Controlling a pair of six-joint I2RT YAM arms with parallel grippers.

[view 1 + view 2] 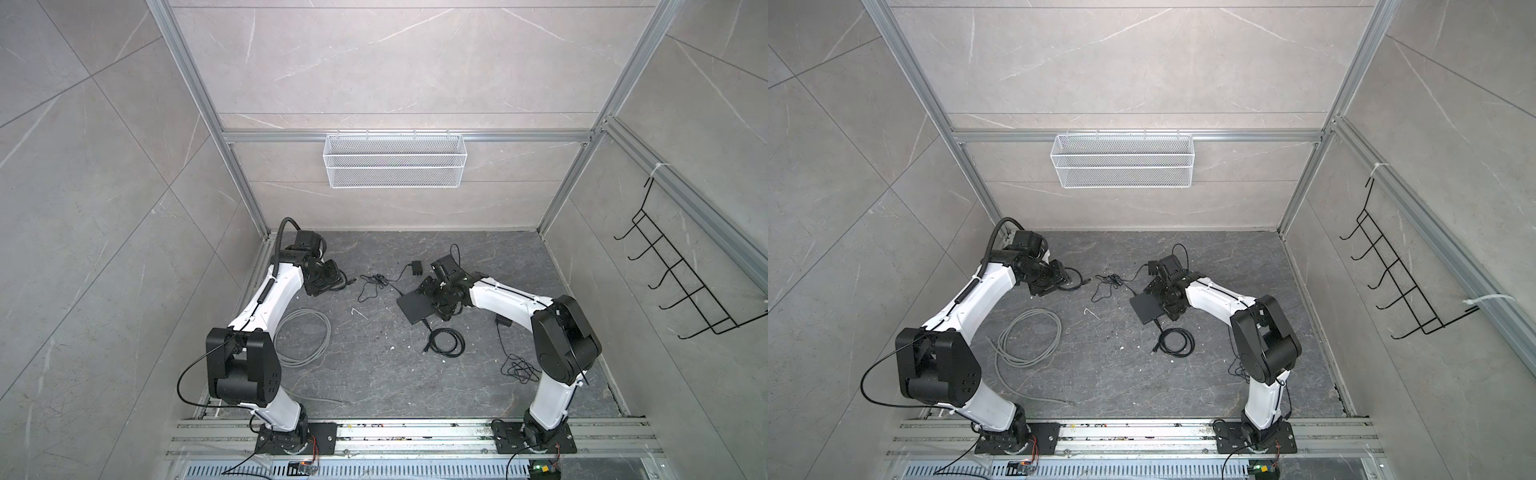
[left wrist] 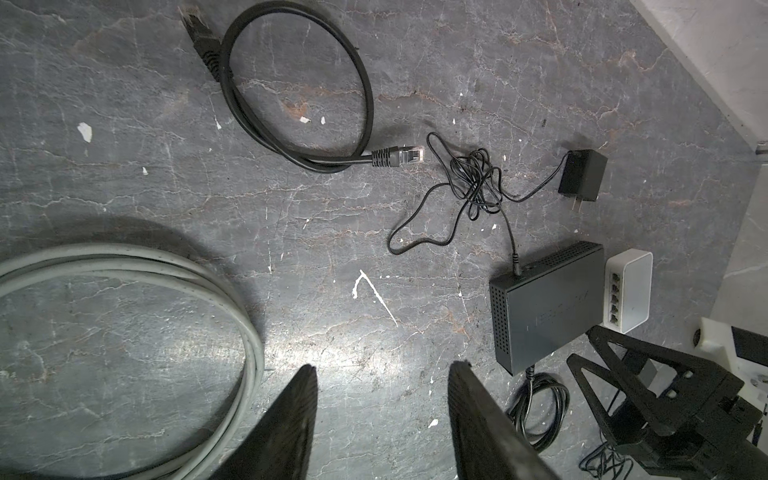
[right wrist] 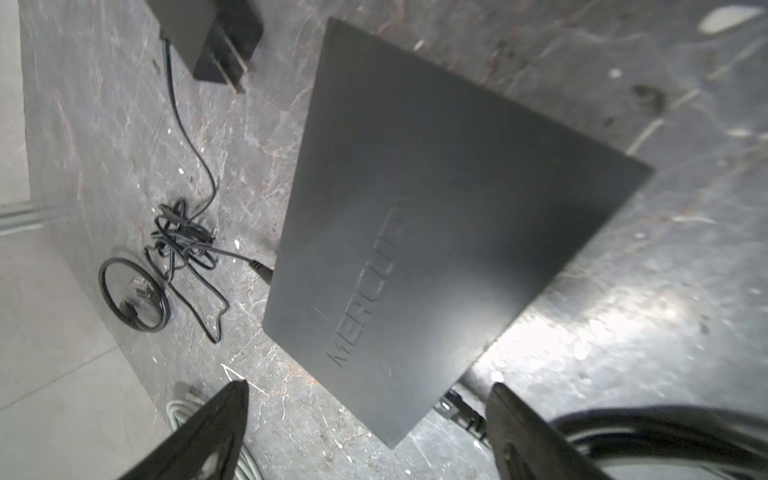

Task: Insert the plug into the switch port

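Far left of the desk (image 1: 374, 386): a loose coil of grey cable (image 1: 305, 345), untouched.

Left tool (image 2: 383, 365): fingers moderately apart with bare desk between them, gripping nothing. It hangs well above the desk near the rear left corner.

Just right of it lies a short black patch cable (image 2: 369, 104) curled in one loop. Its clear plug (image 2: 409, 155) rests flat on the desk, free of either tool and pointing toward a tangle of thin lead (image 2: 473, 183). A second plug on the same cable lies at the loop's other side.

The thin lead runs from a black power adapter (image 2: 582, 174) to a jack on the side of the switch (image 1: 415, 307). The switch is a flat black box near the middle of the desk, lettered top up, well apart from the plug.

A small white box (image 2: 629, 286) with a row of ports stands just beside the switch.

Right tool (image 3: 369, 385): spread wide, poised above the right side of the switch, fingers clear of it on both sides, nothing held.

Right of and nearer than the switch sits a black coil (image 1: 446, 341). One end reaches the switch's edge and seems to be seated in a port, but the right wrist view is too blurred to be sure.
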